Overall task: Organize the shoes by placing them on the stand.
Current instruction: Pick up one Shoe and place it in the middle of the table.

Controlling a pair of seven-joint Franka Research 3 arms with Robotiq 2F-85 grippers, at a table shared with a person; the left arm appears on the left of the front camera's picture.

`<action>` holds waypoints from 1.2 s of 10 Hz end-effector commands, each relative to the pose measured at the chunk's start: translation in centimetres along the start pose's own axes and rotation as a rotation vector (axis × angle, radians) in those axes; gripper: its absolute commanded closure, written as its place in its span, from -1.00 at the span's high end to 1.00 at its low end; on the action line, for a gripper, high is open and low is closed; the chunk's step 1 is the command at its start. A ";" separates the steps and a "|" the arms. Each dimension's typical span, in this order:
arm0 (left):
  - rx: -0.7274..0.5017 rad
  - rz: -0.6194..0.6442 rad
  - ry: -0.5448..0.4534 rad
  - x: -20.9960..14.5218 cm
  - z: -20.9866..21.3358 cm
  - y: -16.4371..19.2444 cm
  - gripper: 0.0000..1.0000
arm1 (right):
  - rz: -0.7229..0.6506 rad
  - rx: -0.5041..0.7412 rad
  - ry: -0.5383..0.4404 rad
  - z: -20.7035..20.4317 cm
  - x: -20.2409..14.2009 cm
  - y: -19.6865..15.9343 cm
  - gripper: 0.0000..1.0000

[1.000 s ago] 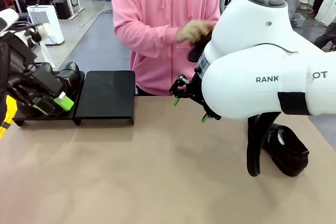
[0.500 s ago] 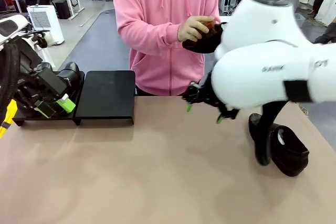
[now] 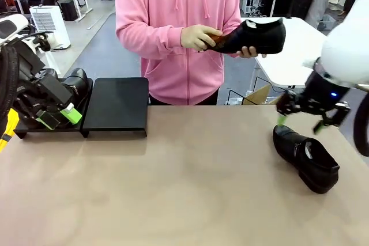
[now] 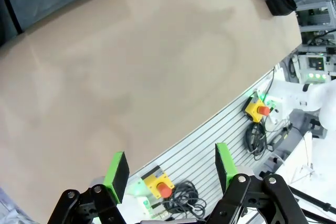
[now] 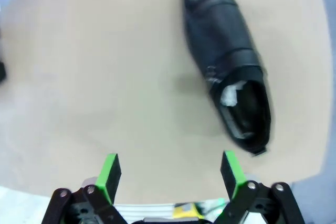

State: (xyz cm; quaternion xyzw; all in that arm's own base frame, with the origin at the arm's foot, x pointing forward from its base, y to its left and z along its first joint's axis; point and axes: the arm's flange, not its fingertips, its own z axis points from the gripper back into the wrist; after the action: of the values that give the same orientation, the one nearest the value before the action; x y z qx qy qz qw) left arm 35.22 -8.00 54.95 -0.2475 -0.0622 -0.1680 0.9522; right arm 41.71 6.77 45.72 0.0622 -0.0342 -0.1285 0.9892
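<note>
A black glossy shoe (image 3: 305,156) lies on the table at the right, pale inside up, and also appears in the right wrist view (image 5: 228,61). My right gripper (image 3: 300,123) hovers open well above the table beside it, with nothing between the green pads (image 5: 170,174). A person in a pink hoodie holds another shoe (image 3: 256,36) in both hands above the far edge. The black stand (image 3: 118,105) sits at the far left, and a pair of shoes rests on its left platform. My left gripper (image 3: 56,116) hangs open and empty in front of that platform (image 4: 170,167).
The person stands at the far edge, near the middle. One hand presses a small reddish-brown thing (image 3: 218,37) against the held shoe. The stand's right platform is bare. The tan tabletop (image 3: 184,188) is open between the stand and the lying shoe.
My right arm has swung from the middle of the table to the right, beside the lying shoe. The person's held shoe has come into plain sight. The left arm has hardly moved.
</note>
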 end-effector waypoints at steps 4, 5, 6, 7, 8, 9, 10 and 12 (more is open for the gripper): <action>-0.028 -0.017 -0.007 -0.3 -0.2 0.2 0.70 | 0.037 -0.065 0.037 -1.1 0.2 -1.9 1.00; -0.028 -0.017 -0.007 -0.3 -0.2 0.2 0.70 | 0.037 -0.065 0.037 -1.1 0.2 -1.9 1.00; -0.028 -0.017 -0.007 -0.3 -0.2 0.2 0.70 | 0.049 -0.109 0.061 -2.0 0.4 -3.1 1.00; -0.028 -0.017 -0.007 -0.3 -0.2 0.2 0.70 | 0.211 -0.242 0.008 -2.3 0.4 -2.9 1.00; -0.028 -0.017 -0.007 -0.3 -0.2 0.2 0.70 | 0.409 -0.316 -0.037 -1.9 0.4 -4.4 1.00; -0.028 -0.017 -0.007 -0.3 -0.2 0.2 0.70 | 0.514 -0.329 -0.084 -1.9 0.7 -5.9 1.00; -0.028 -0.017 -0.007 -0.3 -0.2 0.2 0.70 | 0.582 -0.338 -0.119 -2.3 1.1 -7.1 1.00; -0.028 -0.017 -0.007 -0.3 -0.2 0.2 0.70 | 0.713 -0.345 -0.109 -4.2 2.0 -8.7 1.00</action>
State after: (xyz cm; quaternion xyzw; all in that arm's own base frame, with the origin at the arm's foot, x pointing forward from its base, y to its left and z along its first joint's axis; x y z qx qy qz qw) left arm 35.18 -8.02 54.78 -0.2473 -0.0611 -0.1687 0.9522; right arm 41.83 -0.22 42.14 -0.1385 -0.0673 0.1869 0.9702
